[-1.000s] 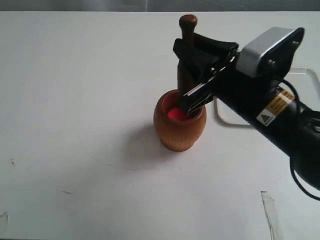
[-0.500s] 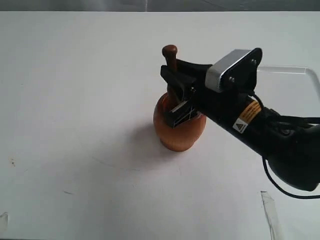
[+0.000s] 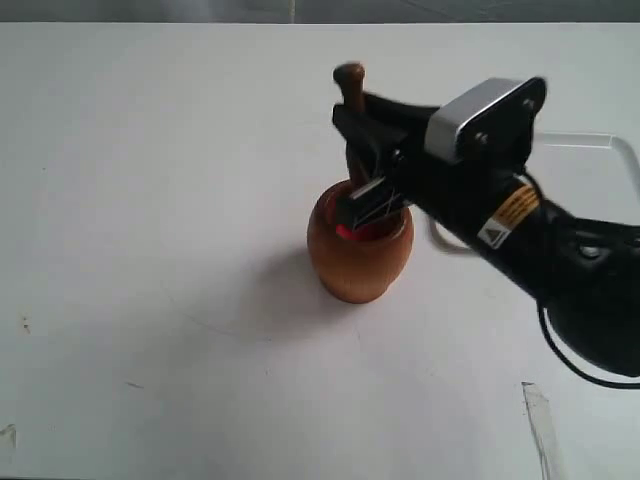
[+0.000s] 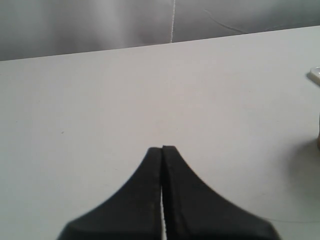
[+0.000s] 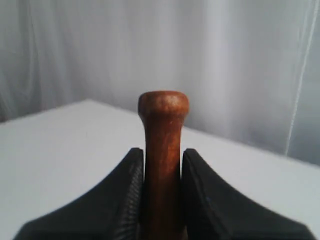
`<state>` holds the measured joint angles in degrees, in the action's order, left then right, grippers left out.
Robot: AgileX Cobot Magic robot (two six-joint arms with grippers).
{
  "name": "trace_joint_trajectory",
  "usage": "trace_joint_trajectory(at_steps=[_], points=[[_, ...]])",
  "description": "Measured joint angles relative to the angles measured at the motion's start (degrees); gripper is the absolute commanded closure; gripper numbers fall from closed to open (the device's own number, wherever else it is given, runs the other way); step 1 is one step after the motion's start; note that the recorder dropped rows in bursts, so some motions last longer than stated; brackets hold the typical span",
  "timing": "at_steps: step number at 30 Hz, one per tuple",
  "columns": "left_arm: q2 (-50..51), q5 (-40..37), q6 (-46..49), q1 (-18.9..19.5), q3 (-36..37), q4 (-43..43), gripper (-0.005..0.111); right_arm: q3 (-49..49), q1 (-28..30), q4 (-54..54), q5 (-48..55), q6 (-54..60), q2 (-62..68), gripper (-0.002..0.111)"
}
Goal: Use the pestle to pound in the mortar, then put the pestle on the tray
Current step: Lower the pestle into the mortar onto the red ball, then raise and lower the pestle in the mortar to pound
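The brown wooden mortar stands upright mid-table, a red lump showing inside. My right gripper is shut on the dark pestle, held upright over the mortar's mouth with its knobbed end up; its lower end is hidden behind the fingers. In the right wrist view the pestle sits clamped between both fingers of the right gripper. The white tray lies behind the right arm, mostly hidden. My left gripper is shut on nothing, over bare table, away from the mortar.
The white table stretches to the left of the mortar. A strip of clear tape lies near the front right. A grey curtain hangs behind the table.
The right gripper plunged the pestle down into the mortar half a second ago and has now lifted it slightly, so the red lump shows again.
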<state>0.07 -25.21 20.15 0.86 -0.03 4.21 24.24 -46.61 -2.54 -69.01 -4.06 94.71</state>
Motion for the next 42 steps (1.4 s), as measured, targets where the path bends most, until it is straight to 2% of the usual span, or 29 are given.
trace_joint_trajectory(at_steps=[5, 9, 13, 21, 26, 30, 38, 42], points=[[0.0, 0.0, 0.0, 0.0, 0.0, 0.0, 0.107, 0.0, 0.0, 0.0, -0.6, 1.7, -11.9, 0.108], [0.0, 0.0, 0.0, 0.0, 0.0, 0.0, 0.107, 0.0, 0.0, 0.0, -1.3, 2.7, -13.9, 0.108], [0.0, 0.0, 0.0, 0.0, 0.0, 0.0, 0.107, 0.0, 0.0, 0.0, -1.3, 2.8, -9.0, 0.108], [0.0, 0.0, 0.0, 0.0, 0.0, 0.0, 0.107, 1.1, 0.0, -1.8, -0.4, -0.4, 10.1, 0.108], [0.0, 0.0, 0.0, 0.0, 0.0, 0.0, 0.107, 3.5, 0.0, -2.4, -2.0, -1.7, 13.6, 0.108], [0.0, 0.0, 0.0, 0.0, 0.0, 0.0, 0.107, 4.4, 0.0, -3.1, 0.0, -2.0, 10.3, 0.108], [0.0, 0.0, 0.0, 0.0, 0.0, 0.0, 0.107, 4.9, 0.0, -5.1, -0.4, -0.6, -7.1, 0.108], [0.0, 0.0, 0.0, 0.0, 0.0, 0.0, 0.107, 4.9, 0.0, -6.5, -1.2, 0.3, -9.2, 0.108]])
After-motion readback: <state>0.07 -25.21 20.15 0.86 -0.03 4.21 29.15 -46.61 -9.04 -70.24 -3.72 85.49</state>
